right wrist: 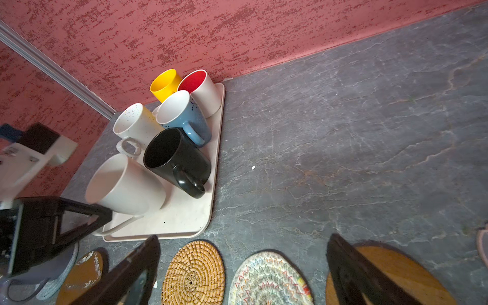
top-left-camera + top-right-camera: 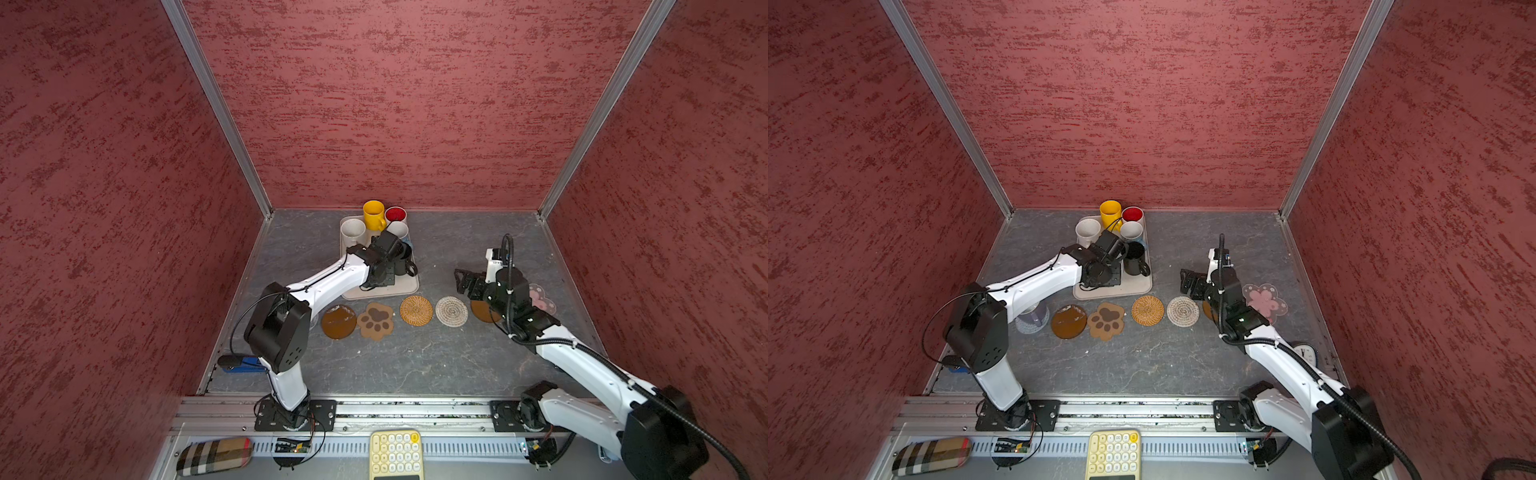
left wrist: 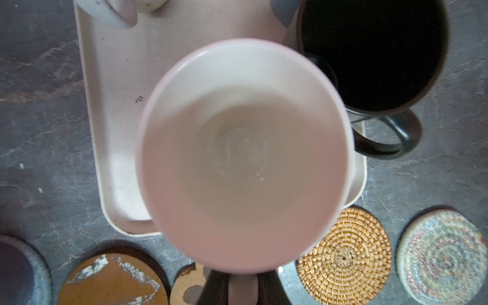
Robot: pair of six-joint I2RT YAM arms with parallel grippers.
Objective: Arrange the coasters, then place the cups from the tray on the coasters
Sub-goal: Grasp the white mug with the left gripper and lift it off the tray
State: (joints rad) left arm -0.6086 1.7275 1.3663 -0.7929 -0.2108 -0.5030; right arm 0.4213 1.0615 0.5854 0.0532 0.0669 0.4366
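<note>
— Where's the L gripper [image 3: 243, 289]?
— I've got it clamped on the handle of a plain white mug [image 3: 245, 158]. The mug's tilted over the near end of the tray [image 3: 116, 132], just beside the black mug [image 3: 375, 52]. Can't tell if its base is off the tray
— R side?
— R gripper [image 2: 462, 281] has its jaws wide apart w/ nothing btwn them, hanging above the table near the other amber disc [image 2: 482, 311]
— Other cups?
— Yellow mug [image 2: 373, 214], red-inside mug [image 2: 395, 215], light blue mug [image 1: 182, 116] and speckled white mug [image 2: 353, 232] stand on the tray. A pale mug [image 2: 1034, 316] sits on the grey woven coaster [image 2: 1023, 330]
— Coasters?
— In a row in front of the tray: grey woven, amber disc [image 2: 338, 322], paw coaster [image 2: 376, 321], rattan coaster [image 2: 416, 310], whitish woven coaster [image 2: 451, 311], other amber disc, w/ the pink flower coaster [image 2: 1264, 301] at the R end
</note>
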